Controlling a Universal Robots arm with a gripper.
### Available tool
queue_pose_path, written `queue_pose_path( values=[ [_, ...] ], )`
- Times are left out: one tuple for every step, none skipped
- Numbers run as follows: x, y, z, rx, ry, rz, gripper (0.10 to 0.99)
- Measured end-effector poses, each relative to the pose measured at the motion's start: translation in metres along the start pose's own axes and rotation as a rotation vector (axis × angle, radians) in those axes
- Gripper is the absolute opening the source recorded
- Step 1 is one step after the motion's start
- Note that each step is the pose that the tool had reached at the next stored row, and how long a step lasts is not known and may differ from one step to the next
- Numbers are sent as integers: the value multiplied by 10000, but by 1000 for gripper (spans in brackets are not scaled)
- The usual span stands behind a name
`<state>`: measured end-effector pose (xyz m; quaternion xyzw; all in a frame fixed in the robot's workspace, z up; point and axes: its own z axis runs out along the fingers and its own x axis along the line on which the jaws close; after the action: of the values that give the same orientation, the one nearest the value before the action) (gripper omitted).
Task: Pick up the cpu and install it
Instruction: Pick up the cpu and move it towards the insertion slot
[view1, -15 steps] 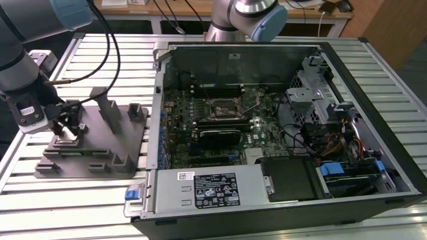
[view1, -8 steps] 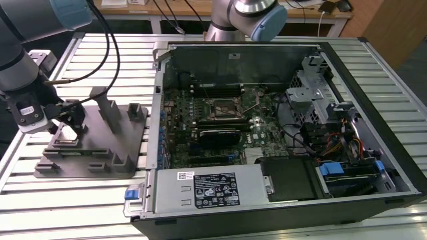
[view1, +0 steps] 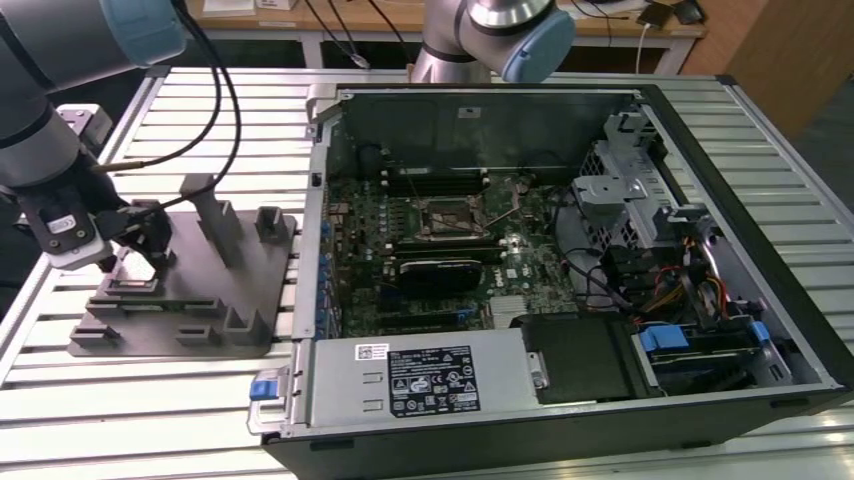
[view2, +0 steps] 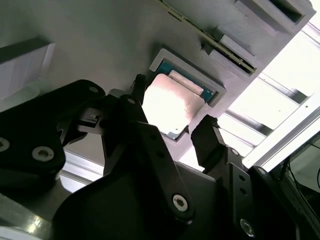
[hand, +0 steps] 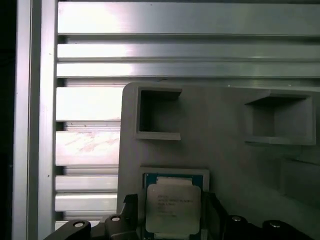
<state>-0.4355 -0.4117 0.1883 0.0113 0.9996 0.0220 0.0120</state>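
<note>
Claw (view2: 172, 101) spread open, fingers astride cpu (hand: 172, 207) lying in grey fixture (hand: 215, 125) pocket.

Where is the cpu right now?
In both wrist views the cpu lies in a pocket of the grey holder plate, under the hand; that plate is on the exterior view's left, beside the computer case.

The gripper (view2: 173, 106) is positioned over the grey fixture (view2: 95, 37), with its black jaws apart on opposite sides of the cpu (view2: 170, 100), which occupies a square recess.
</note>
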Motion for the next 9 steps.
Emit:
queue_pose_path(
  values=[
    [0, -1, 11, 0, 3, -1, 647],
    [1, -1, 22, 0, 6, 0, 647],
    [1, -1, 32, 0, 11, 0, 647],
    [1, -1, 39, 0, 14, 1, 647],
    [1, -2, 46, 0, 17, 0, 647],
    [2, -3, 52, 1, 21, 0, 647],
    [2, -3, 55, 2, 23, 0, 647],
    [2, -3, 56, 2, 24, 0, 647],
    [2, -3, 56, 2, 23, 0, 647]
  ],
)
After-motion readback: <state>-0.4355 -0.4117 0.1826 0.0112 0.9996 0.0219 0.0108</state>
